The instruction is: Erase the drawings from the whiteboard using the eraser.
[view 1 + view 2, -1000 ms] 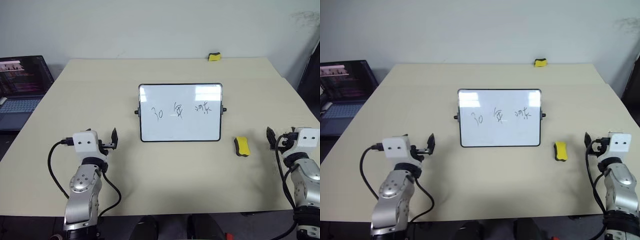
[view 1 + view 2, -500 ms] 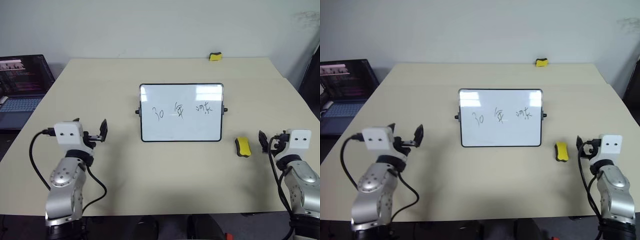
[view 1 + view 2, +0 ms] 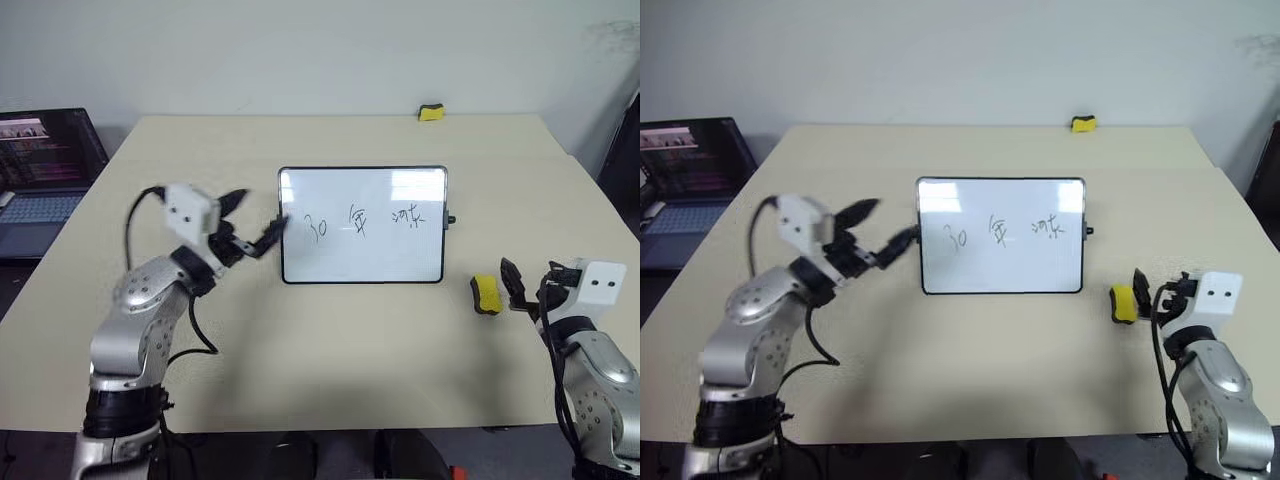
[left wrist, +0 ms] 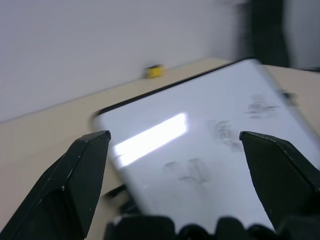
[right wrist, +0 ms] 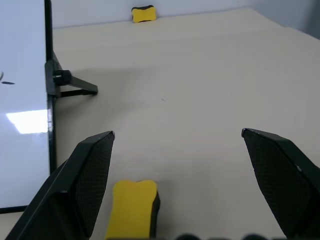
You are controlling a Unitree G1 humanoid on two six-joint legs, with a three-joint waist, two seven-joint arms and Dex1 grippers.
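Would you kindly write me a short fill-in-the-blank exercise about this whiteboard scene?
1. The eraser lies on the table just in front of the ____ gripper.
2. The drawings on the whiteboard number ____ groups.
3. The left gripper is at the whiteboard's ____ edge.

Missing words: right; three; left

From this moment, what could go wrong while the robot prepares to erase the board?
1. The left gripper, open, is at the whiteboard's left edge; since the board stands on a thin stand, a push might tip or shift it.
2. The right gripper, open, is beside the eraser; it might nudge it away instead of enclosing it.
3. The drawings are untouched.
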